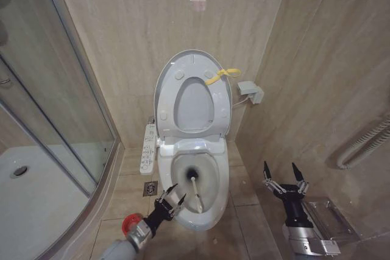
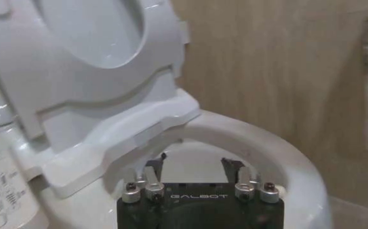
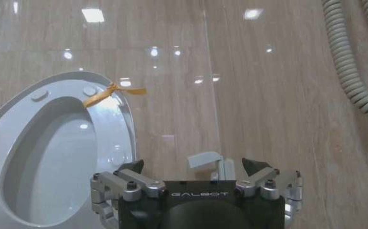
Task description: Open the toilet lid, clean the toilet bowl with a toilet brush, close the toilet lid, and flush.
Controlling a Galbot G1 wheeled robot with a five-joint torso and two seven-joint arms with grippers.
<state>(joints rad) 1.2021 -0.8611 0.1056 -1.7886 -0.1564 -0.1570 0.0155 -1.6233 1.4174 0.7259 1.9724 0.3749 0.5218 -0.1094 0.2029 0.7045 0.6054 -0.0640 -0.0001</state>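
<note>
We see the toilet lid (image 1: pixel 193 65) raised upright against the beige tiled wall (image 1: pixel 134 22), bumpers on its underside facing us, a yellow ribbon (image 1: pixel 220 75) tied at its rim on the robot's right; the ring seat (image 1: pixel 194 106) is raised too, lying against the lid; the toilet bowl (image 1: pixel 194 202) sits open below, white button panel (image 1: pixel 147 148) on its left side; the toilet brush (image 1: pixel 196 187) stands in the bowl, black head down at the drain, white stick leaning toward the front rim; the left gripper (image 1: pixel 171 199) hangs at the bowl's front-left rim, fingers apart, just beside the brush handle, and we cannot tell if it touches it; in the left wrist view the fingers (image 2: pixel 153 164) are spread over the bowl with nothing between them; the red cup holder (image 1: pixel 129 224) sits on the floor near the left arm; the right gripper (image 1: pixel 284 181) is parked well to the right of the bowl, fingers apart and empty, near a grey corrugated hose (image 1: pixel 365 144); glass shower enclosure (image 1: pixel 49 101) on the left.
</note>
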